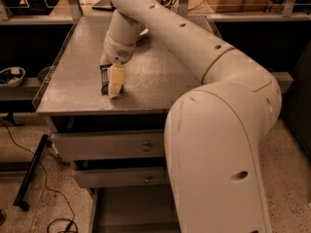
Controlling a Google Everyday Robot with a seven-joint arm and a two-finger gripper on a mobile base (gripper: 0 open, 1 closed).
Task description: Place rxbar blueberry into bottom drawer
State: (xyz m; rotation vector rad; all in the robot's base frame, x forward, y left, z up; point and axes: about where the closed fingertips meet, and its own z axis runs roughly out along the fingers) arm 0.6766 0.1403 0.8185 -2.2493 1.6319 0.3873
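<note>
While the big white arm (214,130) hogs most of the near right side of the shot, it's stretched out to the far left over the grey cabinet top (165,81). Under that top are the two upper drawers (107,144), both pushed in with their little knobs showing. Below them the bottom drawer (131,210) is pulled out toward the near side, though the arm covers its right part, so I only see some of the flat floor.

The gripper (112,81) is down at the near-left part of the cabinet top, right at the rxbar blueberry (104,77). The bar is lying flat on the surface, just under the gripper between its fingers and close to the near edge. Honestly I can't tell if the gripper is spread or clamped on the bar from this angle.

My guess is we're at the pick-up step, so not far along at all. What could go wrong:

- the bar is thin and flat, so a shallow grab could just skate over the wrapper and shove it sideways
- it's near the edge, so a nudge toward the near side might drop it off the top, likely missing the drawer
- the wrapper looks slick, so a weak pinch could let it slip on the way down
- the arm has to swing low past the two drawer fronts, and clipping them seems possible
</note>
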